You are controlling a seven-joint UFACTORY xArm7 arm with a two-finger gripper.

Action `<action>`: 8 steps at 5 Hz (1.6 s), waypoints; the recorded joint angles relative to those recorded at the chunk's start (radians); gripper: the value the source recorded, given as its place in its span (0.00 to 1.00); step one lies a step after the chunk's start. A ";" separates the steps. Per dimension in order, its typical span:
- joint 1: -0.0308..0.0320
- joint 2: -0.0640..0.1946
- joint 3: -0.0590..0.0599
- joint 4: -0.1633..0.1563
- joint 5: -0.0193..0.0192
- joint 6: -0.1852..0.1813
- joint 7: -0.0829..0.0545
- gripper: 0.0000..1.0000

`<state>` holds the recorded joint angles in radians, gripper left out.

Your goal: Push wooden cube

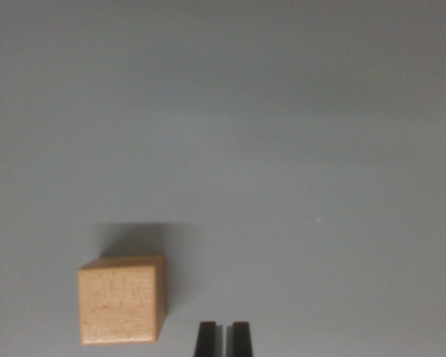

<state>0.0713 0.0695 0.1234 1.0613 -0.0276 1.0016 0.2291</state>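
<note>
Resting on a plain grey worktop (282,134): one wooden cube (122,300), pale tan, faint grain lines on the top face, edges crisp. Located in the lower part of the wrist view, toward the wrist view's left. Sitting flat, upper face toward the camera, one narrow side face showing along its right edge. Slightly skewed against the picture's borders, not quite square to them. Casting a soft dark shadow onto the worktop just beyond its far edge, spreading a little toward the wrist view's right.

Gripper (224,338): two dark fingertips entering from the bottom edge of the picture, centred from left to right. Fingertips (206,338) upright and parallel, drawn nearly together, only a thin sliver of grey showing between them. Nothing held between them. Positioned just beside the wooden cube, on the wrist view's right of it, a small strip of bare worktop separating the nearest fingertip from the cube's right side face. Not touching the cube. Height of the fingertips above the worktop: cannot be told from this view.

Worktop surface: uniform matte grey, filling the whole picture, slightly lighter across the middle band and darker toward the top. One tiny pale speck (319,219) on the wrist view's right, well apart from both cube and gripper; too small to identify.
</note>
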 joint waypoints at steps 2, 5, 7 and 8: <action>0.0094 0.010 0.011 -0.043 -0.0002 -0.046 0.022 0.00; 0.0185 0.019 0.022 -0.085 -0.0004 -0.091 0.043 0.00; 0.0269 0.028 0.032 -0.123 -0.0006 -0.132 0.063 0.00; 0.0352 0.037 0.042 -0.161 -0.0008 -0.173 0.082 0.00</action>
<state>0.1065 0.1063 0.1649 0.9006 -0.0284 0.8290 0.3112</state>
